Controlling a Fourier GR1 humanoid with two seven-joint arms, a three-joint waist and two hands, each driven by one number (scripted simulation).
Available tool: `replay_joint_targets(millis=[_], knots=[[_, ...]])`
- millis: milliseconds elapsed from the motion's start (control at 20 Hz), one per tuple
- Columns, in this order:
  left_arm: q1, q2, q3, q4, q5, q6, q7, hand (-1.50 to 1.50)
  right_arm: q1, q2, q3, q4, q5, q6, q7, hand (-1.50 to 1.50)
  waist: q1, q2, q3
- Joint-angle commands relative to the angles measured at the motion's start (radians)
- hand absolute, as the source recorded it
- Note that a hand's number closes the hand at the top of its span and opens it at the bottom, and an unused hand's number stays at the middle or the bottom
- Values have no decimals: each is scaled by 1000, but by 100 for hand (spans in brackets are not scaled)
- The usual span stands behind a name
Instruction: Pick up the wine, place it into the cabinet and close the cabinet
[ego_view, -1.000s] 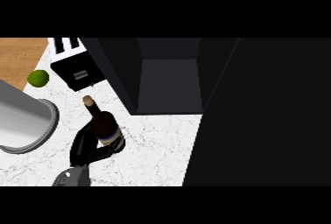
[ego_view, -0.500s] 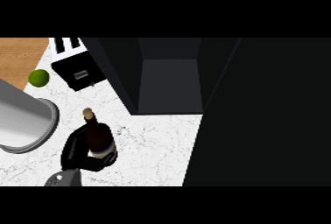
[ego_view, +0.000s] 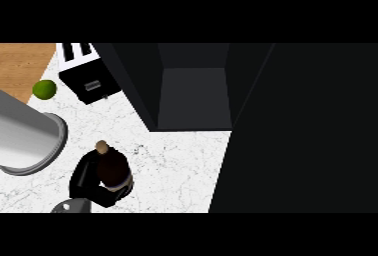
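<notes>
Wine bottle (ego_view: 112, 167) upright over white marble counter (ego_view: 177, 165), at lower left, well left of open dark cabinet (ego_view: 193, 95). Left hand (ego_view: 87, 181) curled round bottle body: black fingers wrapping lower half, neck and cap poking out above. Grey pot (ego_view: 26, 142) just left. Lime (ego_view: 44, 89), toaster (ego_view: 88, 80) beyond.

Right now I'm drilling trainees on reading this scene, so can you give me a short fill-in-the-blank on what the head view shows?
1. The left hand is curled round the ____.
2. The cabinet stands ____, its inside showing.
3. The round fruit by the toaster is coloured ____.
4. The big metal pot lies to the bottle's ____ in the view.

Missing words: wine bottle; open; green; left
</notes>
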Motion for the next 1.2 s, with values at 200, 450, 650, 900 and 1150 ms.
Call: replay_joint_targets(millis=[200,450,650,900,1150], knots=[[88,-57,-70,-285,54,-28,154,150,68,-51,-49,-165,29,14,10,-150,11,0,2],[163,-112,-129,-429,35,35,227,150,90,-45,20,-171,67,-6,2,-150,11,-1,1],[131,-118,-235,-491,75,115,314,150,56,-36,9,-170,61,-20,11,-150,7,0,0],[123,-119,-308,-581,75,235,381,150,138,-61,67,-169,94,-32,-68,-150,1,0,1],[73,-119,-389,-538,58,418,314,150,172,-126,9,-233,23,-13,-77,-150,-8,1,0]])
